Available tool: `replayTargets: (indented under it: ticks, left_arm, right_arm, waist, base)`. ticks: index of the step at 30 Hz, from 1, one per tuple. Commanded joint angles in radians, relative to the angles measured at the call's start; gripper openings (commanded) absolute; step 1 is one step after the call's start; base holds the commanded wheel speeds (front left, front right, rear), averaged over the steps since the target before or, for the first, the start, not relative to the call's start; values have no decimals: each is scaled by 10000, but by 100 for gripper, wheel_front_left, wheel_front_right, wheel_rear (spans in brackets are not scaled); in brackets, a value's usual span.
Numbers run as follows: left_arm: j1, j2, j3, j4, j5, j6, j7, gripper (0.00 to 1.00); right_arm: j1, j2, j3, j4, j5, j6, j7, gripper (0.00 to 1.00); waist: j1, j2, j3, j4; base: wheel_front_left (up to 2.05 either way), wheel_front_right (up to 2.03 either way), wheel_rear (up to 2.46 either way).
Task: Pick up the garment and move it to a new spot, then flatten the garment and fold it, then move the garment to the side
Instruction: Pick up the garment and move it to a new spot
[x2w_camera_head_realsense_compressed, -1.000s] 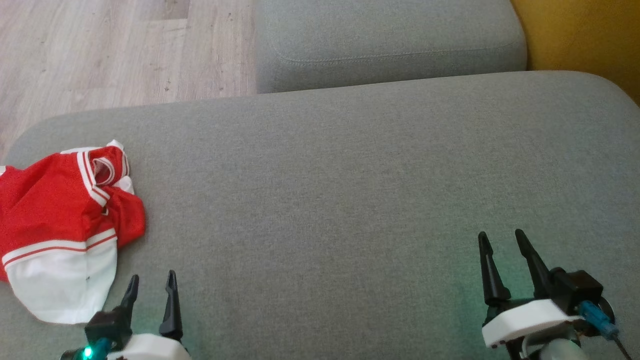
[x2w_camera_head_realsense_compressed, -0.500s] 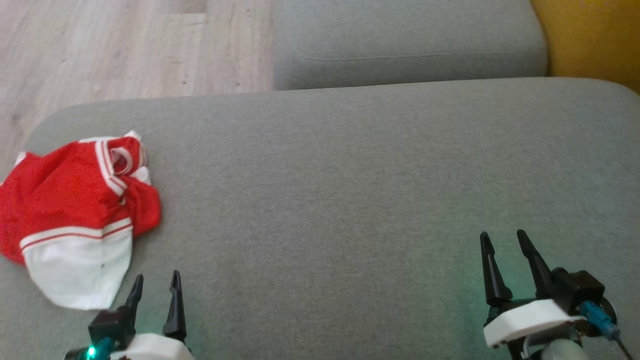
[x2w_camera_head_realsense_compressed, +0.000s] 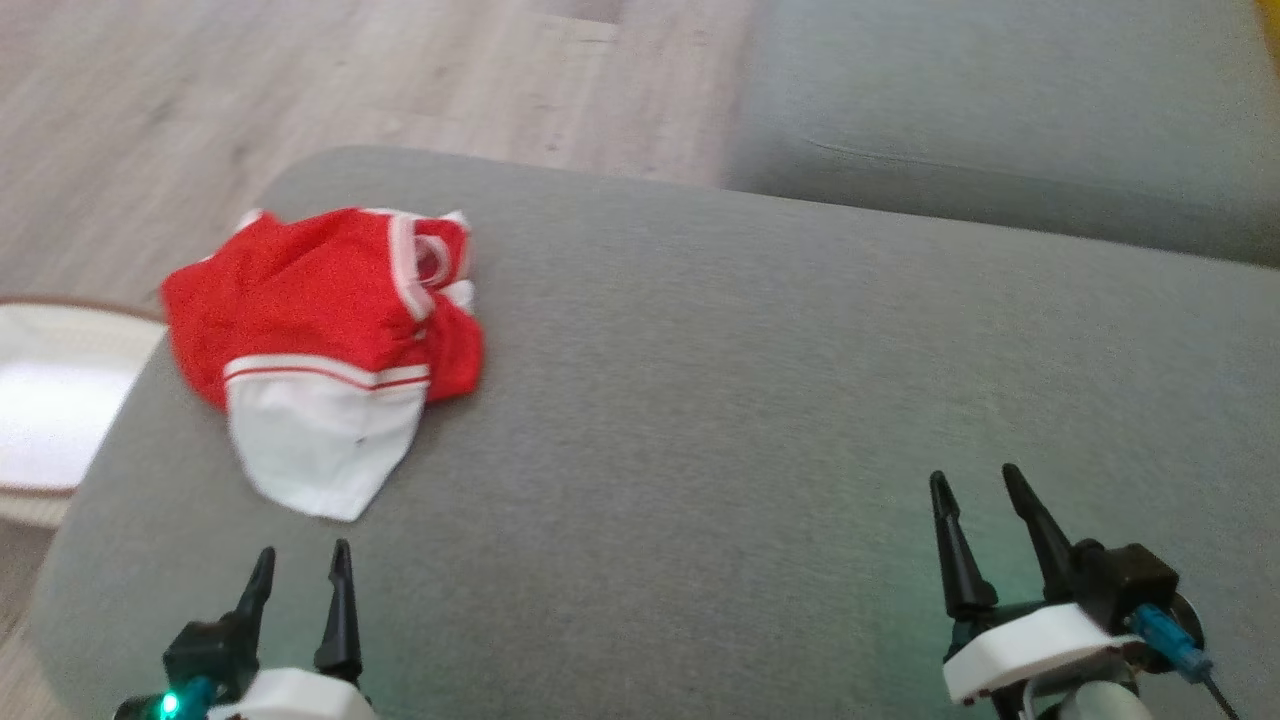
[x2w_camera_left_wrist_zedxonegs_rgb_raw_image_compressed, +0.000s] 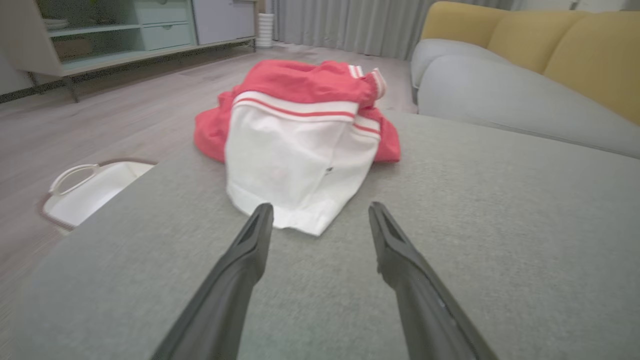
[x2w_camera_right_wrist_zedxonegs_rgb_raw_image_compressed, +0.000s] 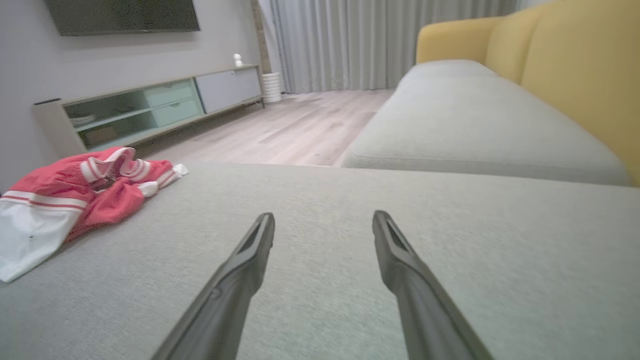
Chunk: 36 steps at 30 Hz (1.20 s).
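Now the head view has swung left, bringing the crumpled red-and-white jersey (x2w_camera_head_realsense_compressed: 325, 345), unmoved at the left end of the grey cushion (x2w_camera_head_realsense_compressed: 700, 450), further into frame. The left gripper (x2w_camera_head_realsense_compressed: 303, 548) and right gripper (x2w_camera_head_realsense_compressed: 974, 472) hang wide open and empty above that cushion, so the pickup hasn't begun.

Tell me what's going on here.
The robot is at the start of a folding job. A crumpled red and white garment lies near the left end of the grey cushion. The left end effector sits open just short of it; the right end effector is open too, far off. Nothing is held yet.
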Motion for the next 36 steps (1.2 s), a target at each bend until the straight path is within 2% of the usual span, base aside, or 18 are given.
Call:
replayTargets:
  ticks: [1,5,9,13,17,23,27,28,32,36]
  left_arm:
    - [-225,241,347,-387,-128,71,-13,100]
    - [-39,332,411,-669,-221,116,66,100]
    - [-74,341,406,-1152,-356,100,288,100]
    - [-730,418,168,-1728,-414,-172,802,100]
    - [-2046,639,-167,-2048,-370,-488,1646,100]
    - [-4385,1322,-265,-1547,-111,-613,2945,100]
    - [-5346,1835,-170,-588,184,-218,4075,100]
    - [-5346,1835,-170,-588,184,-218,4075,100]
    - [-5808,2425,-59,213,605,326,4805,100]
    - [-5940,2895,175,669,747,721,5074,100]
  right_arm:
    - [-308,7,300,-286,31,77,-109,100]
    - [-429,53,492,-252,62,77,-109,100]
    - [-574,81,716,-289,37,77,-109,100]
    - [-872,32,912,-456,-11,77,-109,100]
    - [-1361,-47,1168,-626,-39,77,-109,100]
    - [-2094,-8,1472,-860,57,77,-109,100]
    - [-2335,65,1637,-948,187,77,-109,100]
    - [-2335,65,1637,-948,187,77,-109,100]
    - [-2442,115,1635,-1012,265,77,-109,100]
    - [-2407,141,1520,-1058,286,77,-109,100]
  waist:
    - [0,0,-86,649]
    - [0,0,-54,869]
    - [0,0,181,693]
    - [0,0,821,220]
    - [0,0,1656,-435]
    - [0,0,2605,-1447]
    - [0,0,2892,-2020]
    - [0,0,2892,-2020]
    - [0,0,2991,-2454]
    - [0,0,2967,-2674]
  base:
    - [0,0,0]
    - [0,0,0]
    - [0,0,0]
    - [0,0,0]
    - [0,0,0]
    - [0,0,0]
    - [0,0,0]
    - [0,0,0]
    - [0,0,0]
    - [0,0,0]
